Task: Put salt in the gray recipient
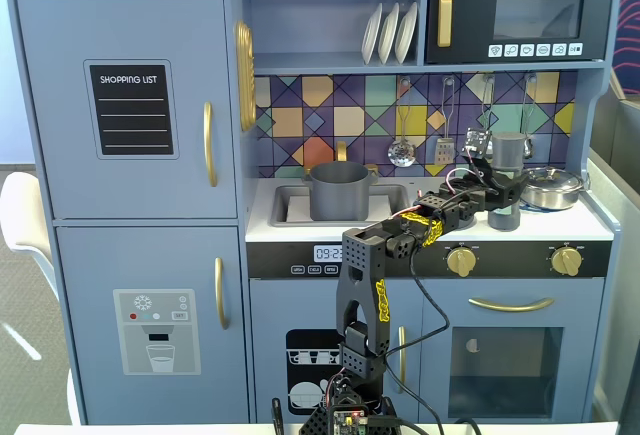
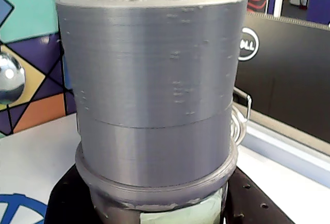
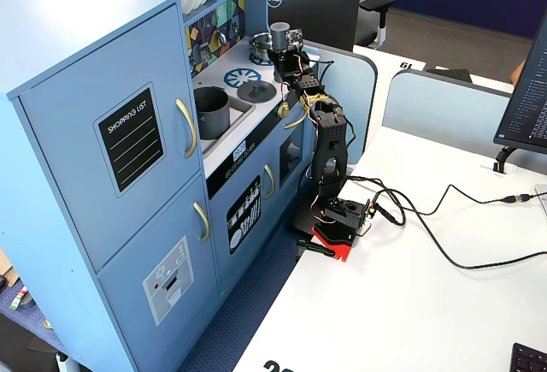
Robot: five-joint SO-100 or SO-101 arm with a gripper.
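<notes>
The salt (image 1: 507,158) is a tall dark-gray shaker with a lighter cap, standing upright on the right side of the toy kitchen counter. In the wrist view the salt (image 2: 154,80) fills the frame, a strip of its pale green label showing at the bottom. My gripper (image 1: 499,195) reaches in from the left, and its black jaws press the shaker's body on both sides (image 2: 160,214). The gray recipient (image 1: 338,190), a matte pot with small side handles, sits in the sink to the left. The angled fixed view also shows the gray recipient (image 3: 211,103) and the salt (image 3: 279,33).
A shiny steel pan (image 1: 552,187) stands just right of the shaker. A flat gray lid (image 3: 256,91) lies on the counter between sink and shaker. Ladle and spatula (image 1: 402,150) hang on the back wall. A black Dell monitor (image 2: 289,80) stands behind the counter's end.
</notes>
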